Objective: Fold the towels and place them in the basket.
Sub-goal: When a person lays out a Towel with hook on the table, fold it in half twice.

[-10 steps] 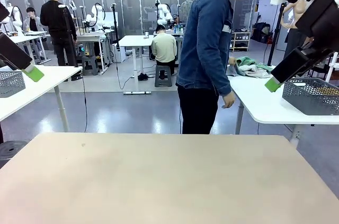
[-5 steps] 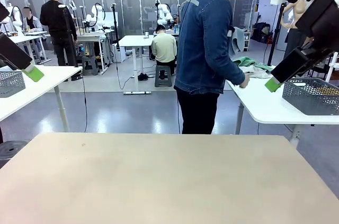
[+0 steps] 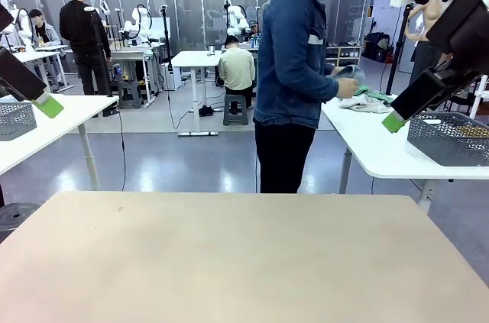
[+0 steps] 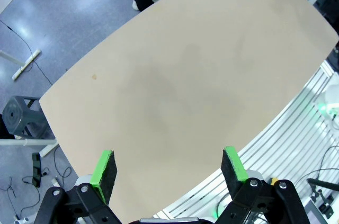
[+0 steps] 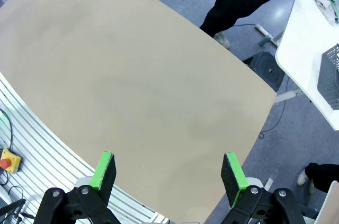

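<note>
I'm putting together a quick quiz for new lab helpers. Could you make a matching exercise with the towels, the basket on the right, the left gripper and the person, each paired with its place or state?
Things:
1. towels
2. basket
3. left gripper
4. person

Places or states:
A. open, over the beige table
B. standing at the white side table, in a denim jacket
C. dark grey mesh, on the white side table
D. bunched on the white side table, at the person's hand

Pairs: 1-D; 2-C; 3-A; 4-B
</note>
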